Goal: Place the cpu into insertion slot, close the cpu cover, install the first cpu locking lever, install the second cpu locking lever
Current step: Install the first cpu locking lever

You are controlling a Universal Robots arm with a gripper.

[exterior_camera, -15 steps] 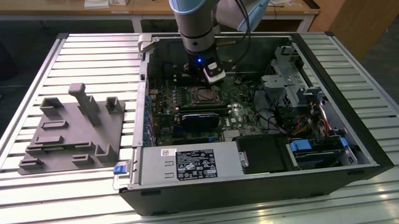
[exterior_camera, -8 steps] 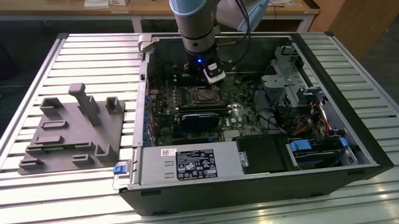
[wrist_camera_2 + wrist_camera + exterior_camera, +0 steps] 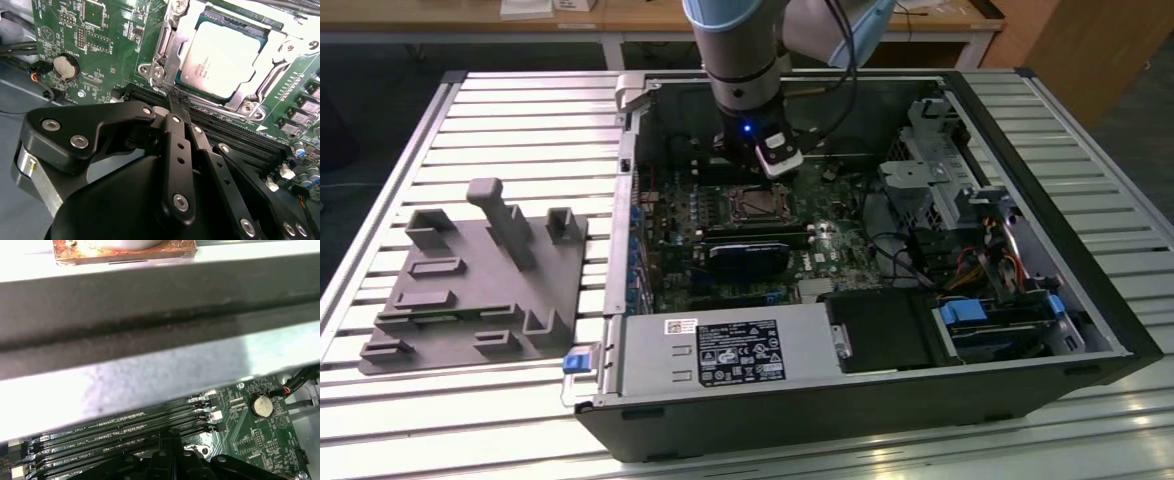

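already the small flat silvery-tan cpu [image 3: 220, 57] is being held under the thin, stiff metal cpu cover [image 3: 172, 45]; the closed black gripper [image 3: 177, 102] is being pressed at a springy wire lever

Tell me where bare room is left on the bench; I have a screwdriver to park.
The slatted bench is free beyond the grey fixture plate, toward the computer case, and along the near edge. Inside the case it is crowded: the gripper sits at the memory slots beside the cpu.
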